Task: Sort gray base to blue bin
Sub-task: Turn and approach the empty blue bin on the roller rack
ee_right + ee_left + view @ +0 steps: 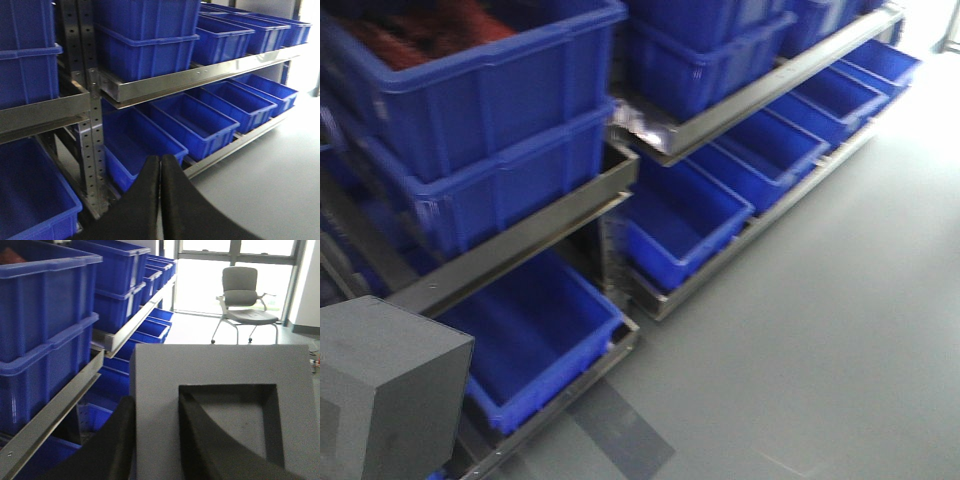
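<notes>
Racked blue tubs (145,55) are seen behind; gray base (215,370) is clamped by left gripper (155,410), one finger in its recess, right gripper (160,167) is closed empty, and a level carry over the low blue bin (555,385) is advised before release.

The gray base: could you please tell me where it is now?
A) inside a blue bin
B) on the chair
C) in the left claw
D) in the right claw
C: the left claw grips the gray base, one finger inside its recess; the right claw is shut and empty.
</notes>
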